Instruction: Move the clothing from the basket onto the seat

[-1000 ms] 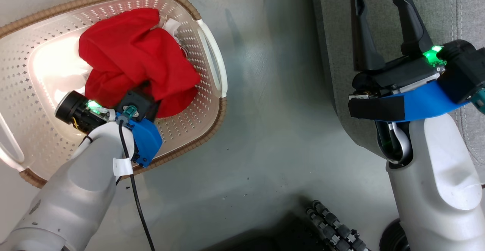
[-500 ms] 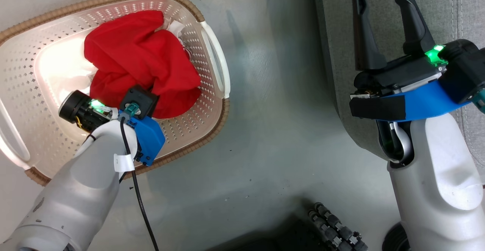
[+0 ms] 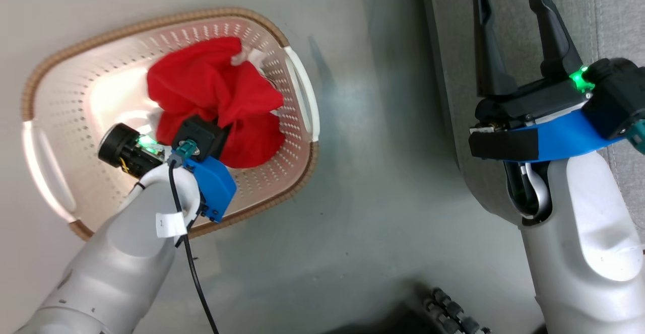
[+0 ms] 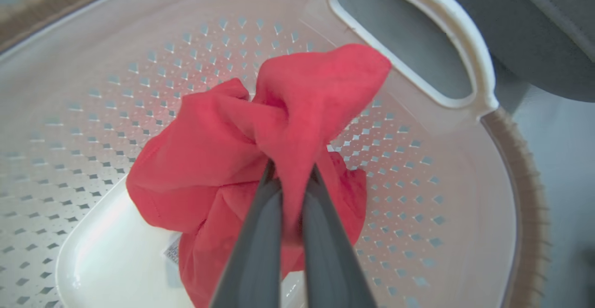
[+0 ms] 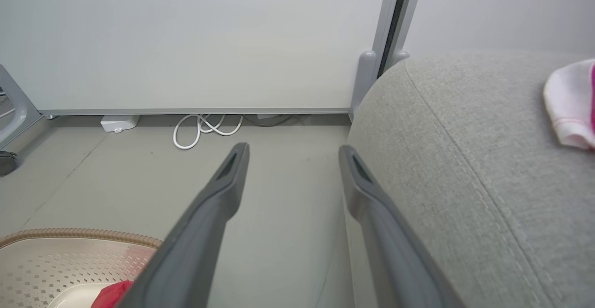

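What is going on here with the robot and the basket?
The left gripper is shut on a fold of the red clothing, which is bunched in the basket on the floor. The right gripper is open and holds nothing, next to the grey seat. A white and pink cloth lies on the seat.

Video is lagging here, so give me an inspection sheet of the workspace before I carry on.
Surface: grey floor, basket standing on it.
Job's things: red clothing bunched in the basket; white-and-pink fabric lying on the seat.
Clutter: nothing seen.
Grippers: left gripper shut on the red clothing; right gripper open, empty, beside the seat.
Cables: black cable along the left forearm; white cable looped by the wall.
Surroundings: pale wall behind.
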